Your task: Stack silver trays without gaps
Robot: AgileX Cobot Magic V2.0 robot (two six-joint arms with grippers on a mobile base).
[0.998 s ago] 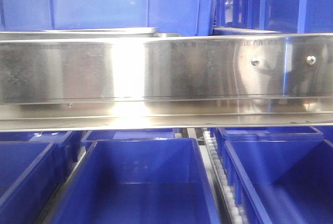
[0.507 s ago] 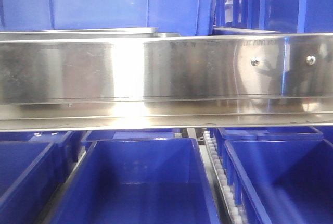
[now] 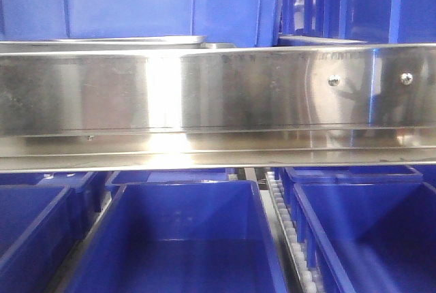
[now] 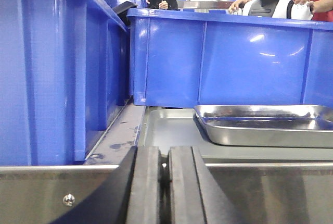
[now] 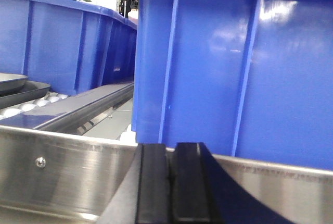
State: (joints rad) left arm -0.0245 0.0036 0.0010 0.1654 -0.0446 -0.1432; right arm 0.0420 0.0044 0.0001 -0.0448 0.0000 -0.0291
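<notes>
In the left wrist view a shiny silver tray [image 4: 270, 130] rests on a duller grey tray [image 4: 166, 135] with a raised rim, beyond the steel panel. My left gripper [image 4: 164, 169] is shut and empty, low in front of that panel and left of the shiny tray. The right wrist view shows a silver tray edge [image 5: 10, 82] at the far left on white rollers. My right gripper [image 5: 171, 179] is shut on nothing, facing a blue bin. In the front view only a thin tray rim [image 3: 102, 39] peeks above the panel.
A long brushed-steel panel [image 3: 218, 92] with screw heads spans the front view. Deep blue bins [image 3: 184, 238] sit below it, and more stand behind it [image 4: 229, 60] and to the left [image 4: 47, 73]. A blue bin wall [image 5: 234, 73] fills the right wrist view. People stand far behind.
Only the bright reflection on the steel panel has shifted slightly. The trays and bins have not moved.
</notes>
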